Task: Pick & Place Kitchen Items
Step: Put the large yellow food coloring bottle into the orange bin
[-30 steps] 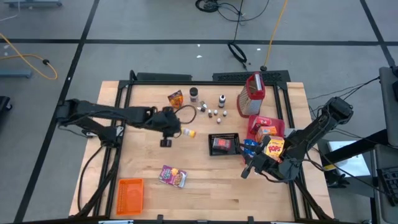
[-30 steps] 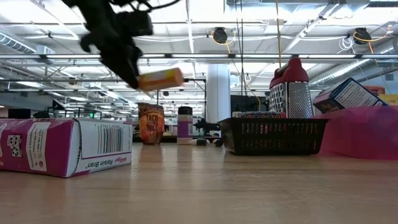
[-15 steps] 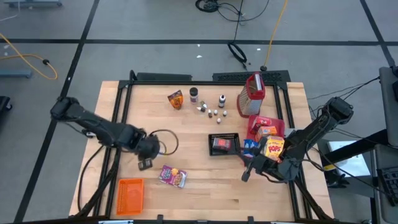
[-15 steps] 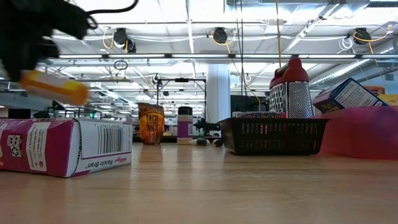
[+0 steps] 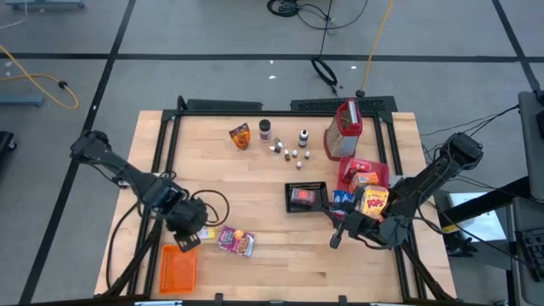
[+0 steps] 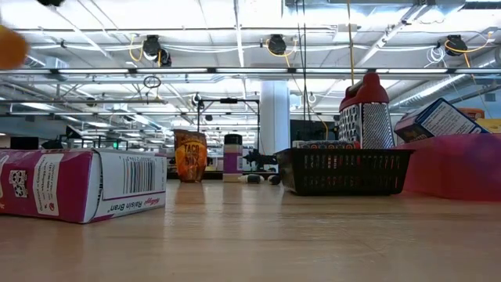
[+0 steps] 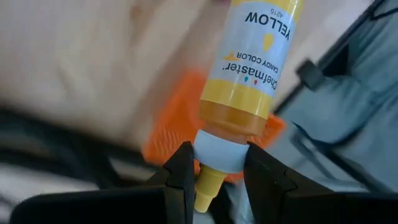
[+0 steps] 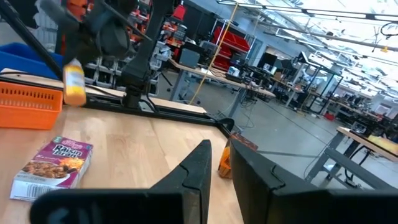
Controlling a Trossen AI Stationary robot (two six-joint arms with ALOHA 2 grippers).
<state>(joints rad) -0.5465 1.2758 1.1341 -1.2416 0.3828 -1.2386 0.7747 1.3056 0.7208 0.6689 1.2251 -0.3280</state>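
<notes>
Moved: left gripper (image 5: 189, 239) has swung from table centre down to the lower left of the high view, carrying the yellow bottle (image 7: 252, 68) with it.
Grip: jaws clamp the bottle's pale neck, nozzle toward the wrist, body sticking out ahead; it likely rides this way because the neck is the narrowest part.
Below: orange crate (image 5: 178, 268) sits just under the gripper, probably the drop spot.
Next door: Raisin Bran box (image 5: 236, 241) lies flat just right of the gripper.
Mid-table: black mesh basket (image 5: 306, 196) with one item inside.
Right side: right gripper (image 5: 337, 235) waits high, fingers nearly together, holding nothing.
Far: red tray (image 5: 347, 169) of boxes; tiny bottles and grater in the upper middle.
</notes>
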